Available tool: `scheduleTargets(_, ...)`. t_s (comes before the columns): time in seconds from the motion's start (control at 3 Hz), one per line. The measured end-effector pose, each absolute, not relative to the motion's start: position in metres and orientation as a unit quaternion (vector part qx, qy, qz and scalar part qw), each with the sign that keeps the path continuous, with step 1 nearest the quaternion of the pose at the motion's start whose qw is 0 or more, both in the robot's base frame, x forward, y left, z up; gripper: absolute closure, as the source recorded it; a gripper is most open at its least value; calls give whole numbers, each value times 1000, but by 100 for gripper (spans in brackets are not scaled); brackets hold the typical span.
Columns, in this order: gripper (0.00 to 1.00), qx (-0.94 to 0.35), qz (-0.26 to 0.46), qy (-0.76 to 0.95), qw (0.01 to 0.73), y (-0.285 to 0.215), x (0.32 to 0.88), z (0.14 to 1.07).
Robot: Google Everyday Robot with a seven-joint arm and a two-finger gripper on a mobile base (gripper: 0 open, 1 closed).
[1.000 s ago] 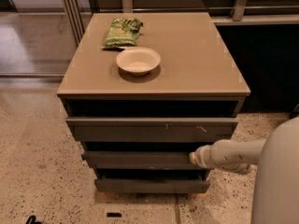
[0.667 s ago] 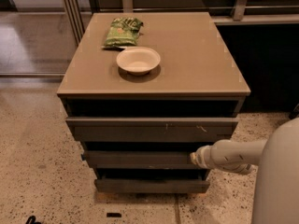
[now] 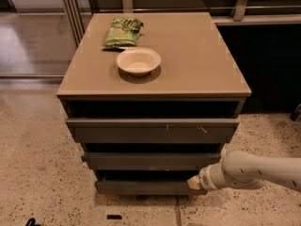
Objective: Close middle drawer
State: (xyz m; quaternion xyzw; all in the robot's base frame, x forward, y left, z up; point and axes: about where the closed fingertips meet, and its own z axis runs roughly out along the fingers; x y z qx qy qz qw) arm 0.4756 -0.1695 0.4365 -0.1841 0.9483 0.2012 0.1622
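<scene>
The middle drawer (image 3: 150, 161) is a plain grey-brown front in the cabinet, below the scratched top drawer (image 3: 153, 132) and above the narrower lowest drawer (image 3: 141, 187). It stands out a little less than the top drawer, with a dark gap above it. Its inside is hidden. My gripper (image 3: 193, 182) is at the tip of the white arm (image 3: 254, 171) that comes in from the right. It sits out in front of the right end of the drawers, and in the picture shows just below the middle drawer's right corner.
On the cabinet top (image 3: 197, 65) stand a white bowl (image 3: 138, 61) and a green snack bag (image 3: 123, 32). Speckled floor lies around the cabinet. A dark counter base with a rail stands behind and to the right (image 3: 268, 55).
My gripper has moved away from the middle drawer's right front at about the same height. The drawers look unmoved.
</scene>
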Motion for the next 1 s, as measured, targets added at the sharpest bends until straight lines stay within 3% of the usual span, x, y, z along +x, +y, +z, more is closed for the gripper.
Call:
scheduleTargets(0.33,85,-187,216,947,145,-168,460,436)
scheduleTargets(1.0,38,-187,216,947,145,-168,460,436)
